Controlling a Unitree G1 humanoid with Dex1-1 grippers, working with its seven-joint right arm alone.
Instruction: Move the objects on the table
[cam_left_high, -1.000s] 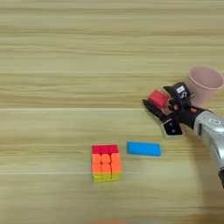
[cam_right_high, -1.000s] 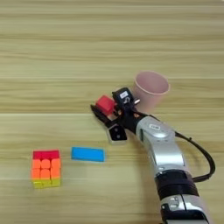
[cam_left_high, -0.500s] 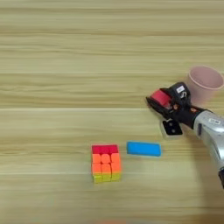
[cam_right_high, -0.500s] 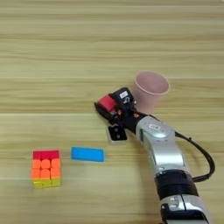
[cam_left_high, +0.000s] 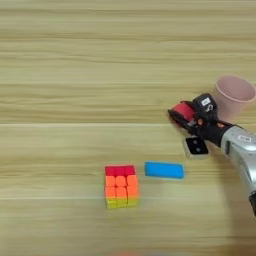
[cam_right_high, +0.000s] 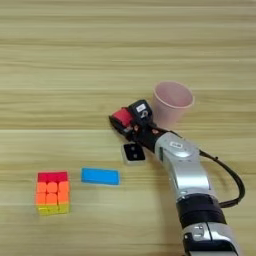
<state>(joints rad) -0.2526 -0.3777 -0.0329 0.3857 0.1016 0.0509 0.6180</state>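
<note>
Left eye view: the right gripper (cam_left_high: 186, 116) clamps its black fingers on the small red cube (cam_left_high: 183, 110), just left of a pink cup (cam_left_high: 235, 95). Below it on the table (cam_left_high: 75, 75) lies the white block (cam_left_high: 196, 146); the blue bar (cam_left_high: 164, 170) sits beside the puzzle cube (cam_left_high: 121, 186).

Right eye view: the silver forearm (cam_right_high: 185, 172) rises from the bottom edge, cube gripped near the cup.

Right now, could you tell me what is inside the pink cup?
The pink cup stands upright beside the claw, which grips the red cube. Its near wall hides the bottom; nothing shows inside.
</note>
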